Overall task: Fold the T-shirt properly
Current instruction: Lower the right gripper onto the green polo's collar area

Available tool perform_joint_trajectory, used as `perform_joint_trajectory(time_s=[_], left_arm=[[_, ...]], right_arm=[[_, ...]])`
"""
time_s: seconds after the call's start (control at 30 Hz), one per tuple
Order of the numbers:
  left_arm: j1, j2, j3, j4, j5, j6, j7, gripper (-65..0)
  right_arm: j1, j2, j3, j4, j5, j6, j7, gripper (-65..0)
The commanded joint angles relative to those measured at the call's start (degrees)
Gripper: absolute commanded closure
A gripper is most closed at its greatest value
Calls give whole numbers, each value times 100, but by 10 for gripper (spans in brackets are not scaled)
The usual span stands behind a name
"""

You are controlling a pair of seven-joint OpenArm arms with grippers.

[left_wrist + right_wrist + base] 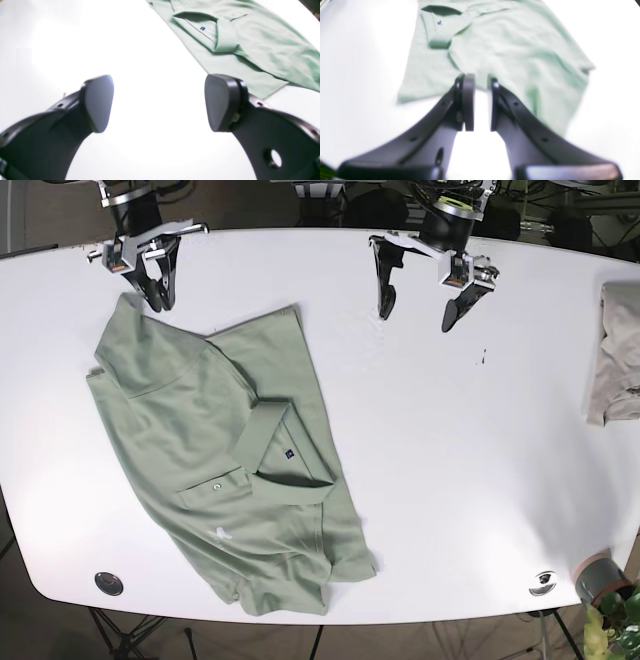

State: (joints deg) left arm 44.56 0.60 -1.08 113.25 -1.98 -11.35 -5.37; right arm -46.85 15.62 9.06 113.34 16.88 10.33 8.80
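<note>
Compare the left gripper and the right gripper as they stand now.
The left gripper is wide open over bare table, well clear of the green shirt. The right gripper has its jaws close together with a narrow gap, poised at the shirt's edge. Both are dark, empty, and pointing nearly level.

We see the polo shirt [228,470] lying on the table [470,450], spreading out in front of our right gripper [155,282], whose tips sit just beside its edge. Our left gripper [420,288] hangs over the table, the shirt off to its side.
</note>
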Motion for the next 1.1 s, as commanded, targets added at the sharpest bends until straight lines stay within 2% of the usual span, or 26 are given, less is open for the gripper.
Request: perform_joint_trajectory(time_s=[0.0, 0.03, 0.23, 0.27, 0.3, 0.4, 0.47, 0.53, 0.63, 0.7, 0.8, 0.93, 1.07], left_arm=[[-99, 6, 86, 37, -18, -3, 14, -517], [-152, 6, 104, 29, -18, -3, 66, -517], [-565, -65, 324, -50, -9, -3, 409, -517], [-636, -117, 385, -50, -9, -3, 479, -517], [-724, -196, 491, -50, -9, -3, 576, -517], [-908, -416, 728, -50, -9, 15, 787, -517], [-979, -486, 842, -50, -9, 23, 875, -517], [-1040, -530, 948, -50, -9, 23, 945, -517], [-1110, -530, 957, -50, -9, 23, 1033, -517], [-1119, -530, 957, -59, -9, 23, 1068, -517], [-1119, -530, 948, -59, -9, 15, 1068, -517], [-1084, -530, 948, -68, -9, 15, 1068, -517], [-1075, -530, 948, -165, -9, 15, 1068, -517]], right_arm=[[232, 34, 30, 196, 39, 0, -225, -94], [373, 34, 30, 196, 57, 0, -357, -108], [1340, 34, -58, 205, 83, 9, -1245, -290], [1481, 34, -119, 205, 83, 44, -1385, -308], [1674, 60, -216, 205, 83, 158, -1570, -322], [2158, 52, -392, 196, 83, 519, -2150, -339], [2413, 34, -462, 187, 83, 686, -2493, -349], [2808, 25, -647, 161, 83, 923, -3056, -365], [3309, 16, -902, -24, 92, 1161, -3662, -395], [3643, 16, -1095, -209, 92, 1240, -3987, -419], [4039, 16, -1324, -516, 92, 1257, -4313, -441], [4478, 8, -1403, -1290, 92, 1266, -4339, -431], [4769, 8, -1411, -1958, 92, 1266, -4330, -390]])
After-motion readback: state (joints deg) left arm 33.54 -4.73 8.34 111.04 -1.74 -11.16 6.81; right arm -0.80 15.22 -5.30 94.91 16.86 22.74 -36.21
